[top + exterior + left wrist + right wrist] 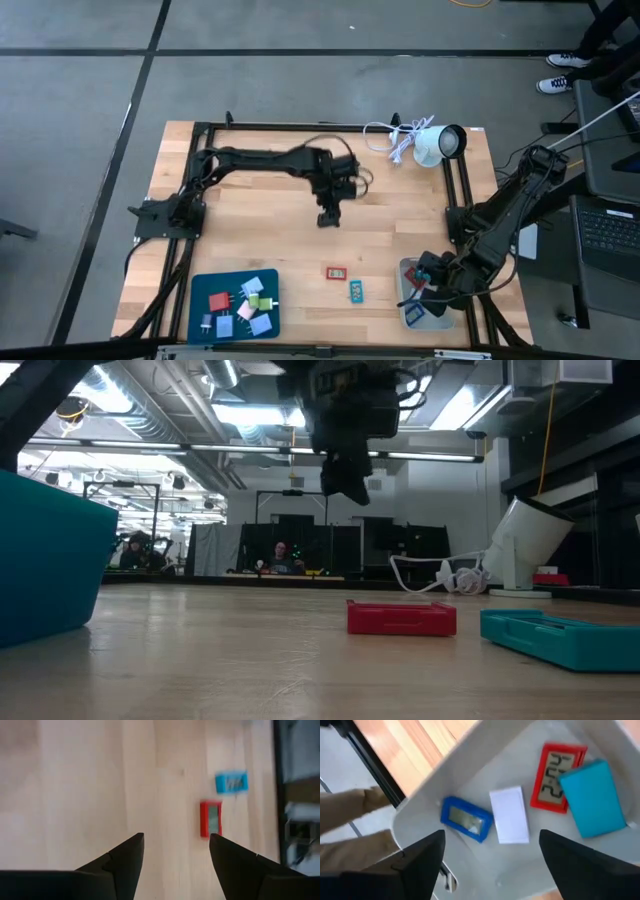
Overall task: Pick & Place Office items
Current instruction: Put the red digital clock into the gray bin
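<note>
My left gripper (176, 851) hangs spread open over bare table, behind the small flat red plastic clock (211, 819) on the wooden table (250, 240). My right gripper (490, 851) gapes empty over the white tray (470, 765). Descending off-centre, I judge, could nudge the red clock aside.

Red piece (335, 271), teal piece (356, 290) flat on table (apart); others binned.
</note>
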Robot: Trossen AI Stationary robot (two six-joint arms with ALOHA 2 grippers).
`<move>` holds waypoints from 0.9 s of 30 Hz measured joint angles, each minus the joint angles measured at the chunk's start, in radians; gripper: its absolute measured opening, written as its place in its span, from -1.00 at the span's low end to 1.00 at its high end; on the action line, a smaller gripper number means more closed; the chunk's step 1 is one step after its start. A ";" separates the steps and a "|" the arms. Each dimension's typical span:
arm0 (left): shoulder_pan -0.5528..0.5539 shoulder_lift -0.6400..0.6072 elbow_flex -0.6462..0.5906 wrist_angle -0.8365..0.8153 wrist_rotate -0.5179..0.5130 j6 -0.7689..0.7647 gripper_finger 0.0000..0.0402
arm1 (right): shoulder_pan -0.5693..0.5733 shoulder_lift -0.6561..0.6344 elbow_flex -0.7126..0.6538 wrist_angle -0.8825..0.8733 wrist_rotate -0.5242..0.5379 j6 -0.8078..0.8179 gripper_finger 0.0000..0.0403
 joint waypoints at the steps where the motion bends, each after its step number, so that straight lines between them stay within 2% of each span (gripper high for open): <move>1: -0.020 0.000 0.000 -0.022 -0.030 0.010 0.10 | 0.000 0.000 0.005 0.000 0.019 0.000 0.62; 8: -0.185 0.000 0.000 -0.022 -0.261 0.031 0.11 | 0.000 0.000 0.011 -0.006 0.131 -0.004 0.49; 16: -0.310 0.044 0.001 0.056 -0.390 -0.130 0.21 | 0.000 0.000 0.011 -0.004 0.134 -0.037 0.40; 18: -0.340 0.077 0.001 0.081 -0.410 -0.170 0.22 | 0.000 0.000 0.011 -0.003 0.134 -0.044 0.39; 23: -0.385 0.151 0.001 0.098 -0.357 -0.325 0.25 | 0.000 -0.001 0.013 0.012 0.128 -0.066 0.39; 27: -0.407 0.162 0.000 0.102 -0.418 -0.377 0.25 | 0.000 -0.001 0.013 0.020 0.120 -0.100 0.39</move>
